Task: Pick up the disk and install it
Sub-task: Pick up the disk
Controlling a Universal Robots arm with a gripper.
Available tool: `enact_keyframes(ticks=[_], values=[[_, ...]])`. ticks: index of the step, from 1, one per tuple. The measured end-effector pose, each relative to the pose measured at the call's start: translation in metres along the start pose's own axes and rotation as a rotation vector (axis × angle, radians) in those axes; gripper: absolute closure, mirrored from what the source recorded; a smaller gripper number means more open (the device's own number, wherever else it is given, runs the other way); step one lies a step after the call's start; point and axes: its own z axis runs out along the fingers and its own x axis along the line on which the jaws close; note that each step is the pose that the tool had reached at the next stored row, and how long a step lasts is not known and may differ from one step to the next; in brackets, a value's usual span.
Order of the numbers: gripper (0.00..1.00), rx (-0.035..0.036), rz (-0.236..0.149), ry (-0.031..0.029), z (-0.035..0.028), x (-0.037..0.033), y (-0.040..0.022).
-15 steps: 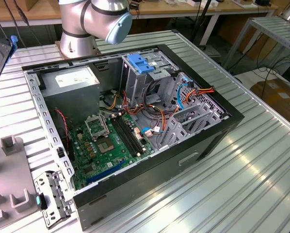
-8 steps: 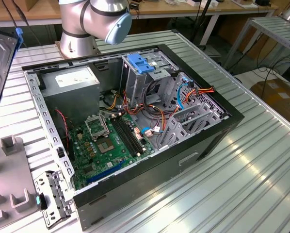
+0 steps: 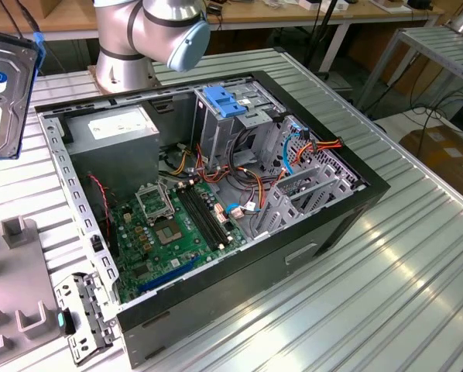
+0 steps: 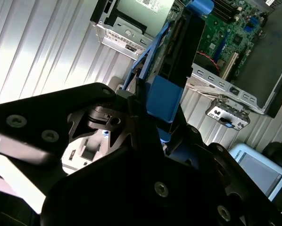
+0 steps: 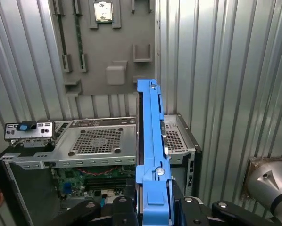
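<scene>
While gripper (image 5: 153,202) clamps disk (image 3: 1,85), disk hangs clear of computer case (image 3: 324,240)

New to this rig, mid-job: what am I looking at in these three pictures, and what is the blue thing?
One camera stands off the arm: it shows the robot arm, an open computer case on a ribbed metal table and a grey fixture board beside it. Two cameras ride at the wrist. The blue thing is a plastic rail of the disk: the gripper holds it in the air, outside the case.
</scene>
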Motion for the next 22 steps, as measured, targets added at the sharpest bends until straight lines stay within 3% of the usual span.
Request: enact_keyframes(ticks=[6,11,15,17,18,19,20,22], values=[[0.63,0.0009,0.000,0.0010,0.0000,0.0000,0.0001],[0.63,0.0035,-0.004,0.0100,0.0005,-0.0001,-0.0008],[0.63,0.0057,-0.006,0.0131,0.0024,-0.0002,-0.0040],[0.63,0.0074,-0.008,0.0194,0.0054,-0.0006,-0.0105],[0.63,0.0122,-0.011,0.0263,0.0065,-0.0009,-0.0125],[0.63,0.0136,-0.012,0.0292,0.0040,-0.0011,-0.0136],[0.63,0.0136,-0.012,0.0294,-0.0041,-0.0012,-0.0169],[0.63,0.0141,-0.012,0.0297,-0.0041,-0.0012,-0.0169]])
